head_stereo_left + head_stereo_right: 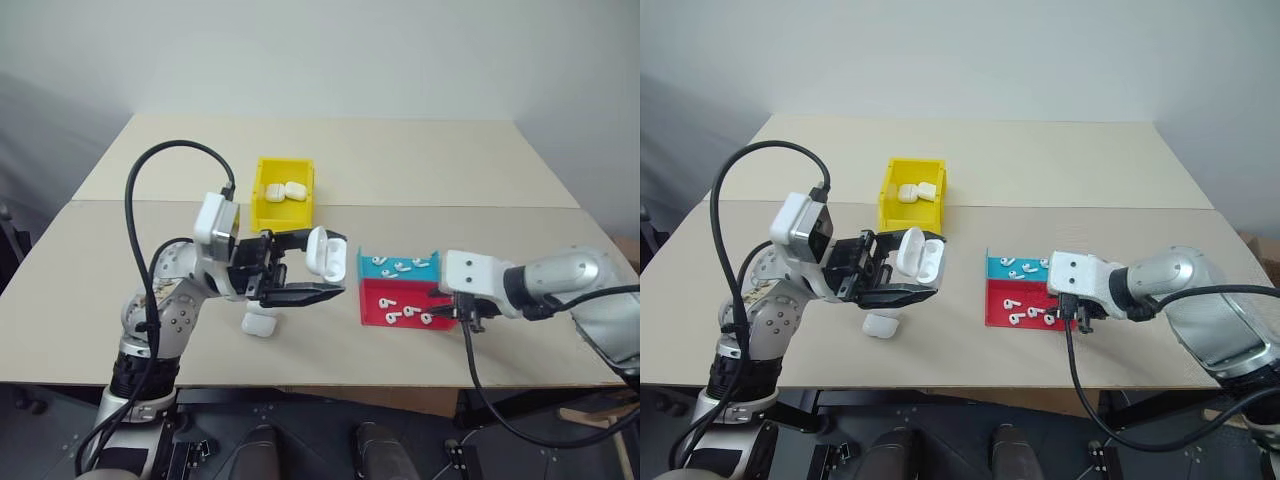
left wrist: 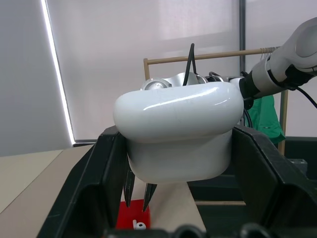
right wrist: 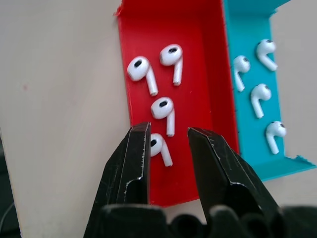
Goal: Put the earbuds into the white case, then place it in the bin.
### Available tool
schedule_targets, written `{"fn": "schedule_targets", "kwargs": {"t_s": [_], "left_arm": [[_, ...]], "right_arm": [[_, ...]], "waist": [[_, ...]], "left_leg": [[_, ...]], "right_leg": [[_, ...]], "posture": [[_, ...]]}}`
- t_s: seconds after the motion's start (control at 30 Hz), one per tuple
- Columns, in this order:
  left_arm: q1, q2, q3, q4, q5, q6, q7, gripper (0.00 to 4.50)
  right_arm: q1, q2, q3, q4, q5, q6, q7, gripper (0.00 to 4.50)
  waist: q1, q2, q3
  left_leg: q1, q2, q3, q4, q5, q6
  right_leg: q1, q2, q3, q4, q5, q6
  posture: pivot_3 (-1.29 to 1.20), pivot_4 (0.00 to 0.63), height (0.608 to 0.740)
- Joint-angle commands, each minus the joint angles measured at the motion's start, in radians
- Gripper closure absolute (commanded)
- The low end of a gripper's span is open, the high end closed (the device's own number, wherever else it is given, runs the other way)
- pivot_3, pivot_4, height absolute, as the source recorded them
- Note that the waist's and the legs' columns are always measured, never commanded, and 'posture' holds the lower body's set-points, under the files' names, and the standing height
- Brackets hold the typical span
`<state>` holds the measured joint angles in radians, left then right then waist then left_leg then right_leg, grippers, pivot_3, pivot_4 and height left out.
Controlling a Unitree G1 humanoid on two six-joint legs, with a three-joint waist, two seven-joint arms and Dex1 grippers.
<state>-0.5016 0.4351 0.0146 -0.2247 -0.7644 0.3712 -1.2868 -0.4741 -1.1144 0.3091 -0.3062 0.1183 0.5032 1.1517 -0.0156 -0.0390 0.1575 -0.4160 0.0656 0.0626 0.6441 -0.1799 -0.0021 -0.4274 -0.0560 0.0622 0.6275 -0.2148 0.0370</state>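
My left gripper (image 1: 318, 266) is shut on a white case (image 1: 323, 252), held above the table with its lid flipped open. In the left wrist view the case (image 2: 178, 130) sits squeezed between the two black fingers (image 2: 101, 173). My right gripper (image 3: 168, 141) points down into the red tray (image 3: 198, 64), jaws slightly apart. One of the earbuds (image 3: 159, 147) lies between them against one finger. Three more earbuds (image 3: 163, 109) lie farther along the tray. The yellow bin (image 1: 262, 212) stands behind the left gripper with two shut cases (image 1: 283, 190) inside.
A cyan tray (image 3: 247, 34) with several earbuds adjoins the red one. Another shut white case (image 1: 260, 323) lies on the table under my left gripper. The table's front edge runs close to both arms.
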Motion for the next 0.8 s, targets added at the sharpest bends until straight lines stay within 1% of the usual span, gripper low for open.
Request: {"fn": "schedule_targets", "kwargs": {"t_s": [0.03, 0.17, 0.47, 0.57, 0.67, 0.8], "left_arm": [[0.004, -0.004, -0.002, -0.046, -0.003, -0.024, 0.009, 1.65], [0.025, -0.005, -0.003, -0.069, -0.001, -0.024, 0.026, 1.65], [0.053, -0.002, 0.010, -0.114, -0.018, -0.010, 0.072, 1.65], [0.058, 0.006, 0.013, -0.124, -0.022, -0.007, 0.078, 1.65], [0.059, 0.010, 0.014, -0.129, -0.023, -0.007, 0.087, 1.65], [0.061, 0.014, 0.014, -0.132, -0.021, -0.010, 0.095, 1.65]], "right_arm": [[-0.048, -0.008, 0.048, 0.090, -0.098, -0.161, 0.074, 3.03], [-0.082, 0.011, 0.076, 0.177, -0.149, -0.287, 0.134, 3.03], [-0.128, 0.089, 0.087, 0.315, -0.228, -0.452, 0.193, 3.03], [-0.131, 0.104, 0.078, 0.328, -0.231, -0.463, 0.209, 2.44], [-0.133, 0.116, 0.074, 0.338, -0.248, -0.475, 0.208, 1.46], [-0.140, 0.141, 0.076, 0.363, -0.264, -0.482, 0.204, 1.46]], "waist": [[-0.001, 0.000, 0.000], [-0.001, 0.000, 0.000], [0.001, 0.000, 0.000], [0.000, 0.000, 0.000], [0.000, 0.000, 0.000], [0.000, 0.000, 0.000]], "left_leg": [[0.000, 0.000, 0.000, 0.000, 0.000, 0.000], [0.000, 0.000, 0.000, 0.000, 0.000, 0.000], [0.000, 0.000, 0.000, 0.000, 0.000, 0.000], [0.000, 0.000, 0.000, 0.000, 0.000, 0.000], [0.000, 0.000, 0.000, 0.000, 0.000, 0.000], [0.000, 0.000, 0.000, 0.000, 0.000, 0.000]], "right_leg": [[0.000, 0.000, 0.000, 0.000, 0.000, 0.000], [0.000, 0.000, 0.000, 0.000, 0.000, 0.000], [0.000, 0.000, 0.000, 0.000, 0.000, 0.000], [0.000, 0.000, 0.000, 0.000, 0.000, 0.000], [0.000, 0.000, 0.000, 0.001, 0.000, 0.000], [0.000, 0.000, 0.000, 0.001, 0.000, 0.000]], "posture": [[0.00, 0.150, 0.740], [0.00, 0.150, 0.740], [0.00, 0.150, 0.740], [0.00, 0.150, 0.740], [0.00, 0.150, 0.740], [0.00, 0.150, 0.740]]}}
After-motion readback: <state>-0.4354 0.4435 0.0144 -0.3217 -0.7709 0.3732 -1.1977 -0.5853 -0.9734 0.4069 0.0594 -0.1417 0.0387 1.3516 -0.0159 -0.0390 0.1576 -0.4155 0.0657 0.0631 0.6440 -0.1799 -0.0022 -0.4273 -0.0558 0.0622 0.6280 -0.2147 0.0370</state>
